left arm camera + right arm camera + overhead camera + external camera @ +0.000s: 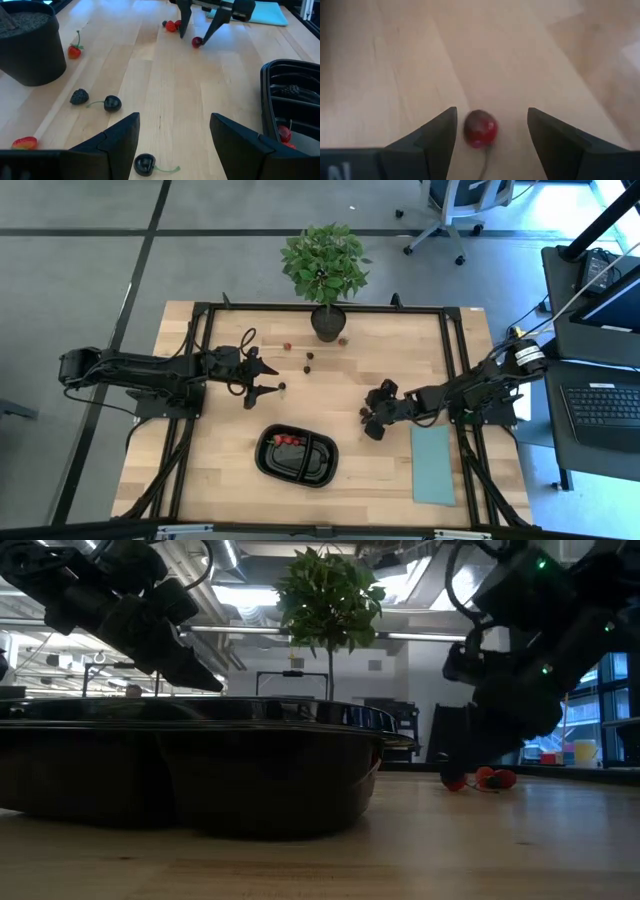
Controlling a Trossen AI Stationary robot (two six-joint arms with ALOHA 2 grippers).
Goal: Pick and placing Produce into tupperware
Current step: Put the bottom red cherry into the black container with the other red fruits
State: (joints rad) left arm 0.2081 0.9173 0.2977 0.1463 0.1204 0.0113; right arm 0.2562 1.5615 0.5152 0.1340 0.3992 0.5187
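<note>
High view, pale wood table [230, 480] (grey floor around), both arms' fingers spread, grasping nothing.

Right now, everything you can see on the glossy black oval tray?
The glossy black oval plastic tray lies flat on the wooden table near its front edge, between the two arms, touched by neither gripper. A central divider splits it into two compartments. The compartment toward the left arm holds a few small red fruit pieces; the left wrist view also shows a dark berry inside the other compartment.

Red cherry [480, 129], black tray [296, 455], teal sheet [432, 465]
</note>
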